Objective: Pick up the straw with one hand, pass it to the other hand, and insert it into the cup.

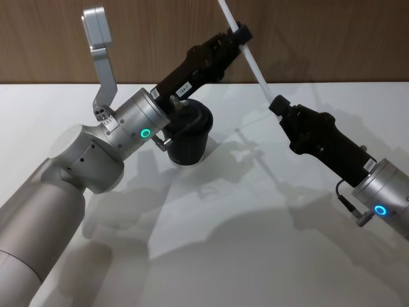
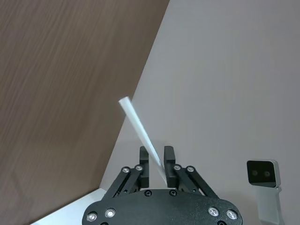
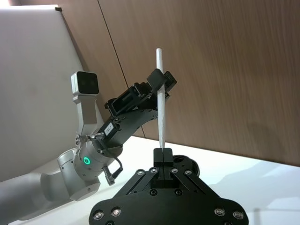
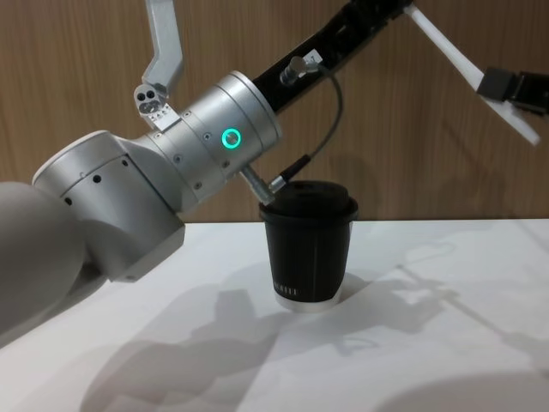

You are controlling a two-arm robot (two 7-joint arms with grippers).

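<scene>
Wood wall (image 1: 332,38), straw (image 1: 254,62) diagonal, top leaning left

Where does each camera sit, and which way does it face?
Head: high, looking down; left claw, right claw, black lidded paper cup.
Chest: low, facing forward; left arm, cup side-on.
Left wrist: behind left claw, toward the wooden wall.
Right wrist: behind right claw, toward left arm.
All share the long thin white straw.

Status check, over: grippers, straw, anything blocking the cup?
Only the right shut on the straw: left gripper open, high, right gripper at lower end. Straw aloft, tilted. Over the cup: left wrist, close.
</scene>
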